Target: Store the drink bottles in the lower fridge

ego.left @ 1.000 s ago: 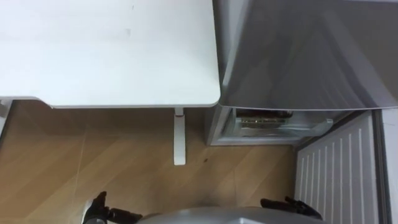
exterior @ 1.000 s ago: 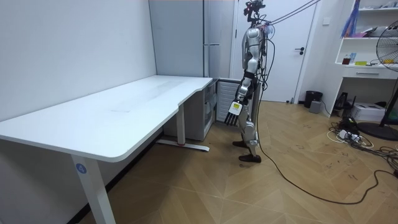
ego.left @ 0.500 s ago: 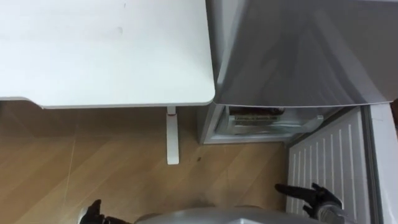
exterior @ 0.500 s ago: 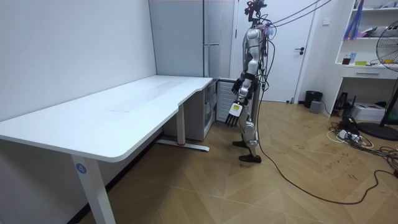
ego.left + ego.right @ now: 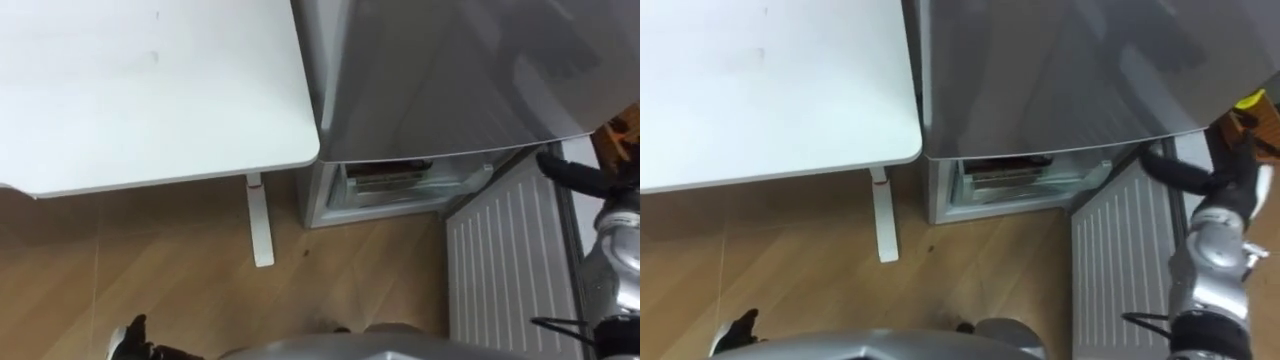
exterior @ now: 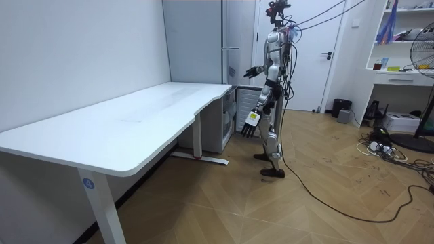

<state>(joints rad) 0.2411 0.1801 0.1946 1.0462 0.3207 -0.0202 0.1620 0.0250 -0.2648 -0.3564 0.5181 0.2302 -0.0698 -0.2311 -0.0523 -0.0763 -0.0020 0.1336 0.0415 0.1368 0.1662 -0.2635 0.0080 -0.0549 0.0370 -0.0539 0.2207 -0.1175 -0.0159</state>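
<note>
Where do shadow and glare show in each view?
Left eye view: the table casts a dark band on the floor along its edge; pale reflections streak the fridge door. Room view: shade lies under the table.

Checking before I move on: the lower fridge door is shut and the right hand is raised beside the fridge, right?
No: the lower fridge door stands open, as the left eye view shows. The right hand is indeed raised beside the fridge.
</note>
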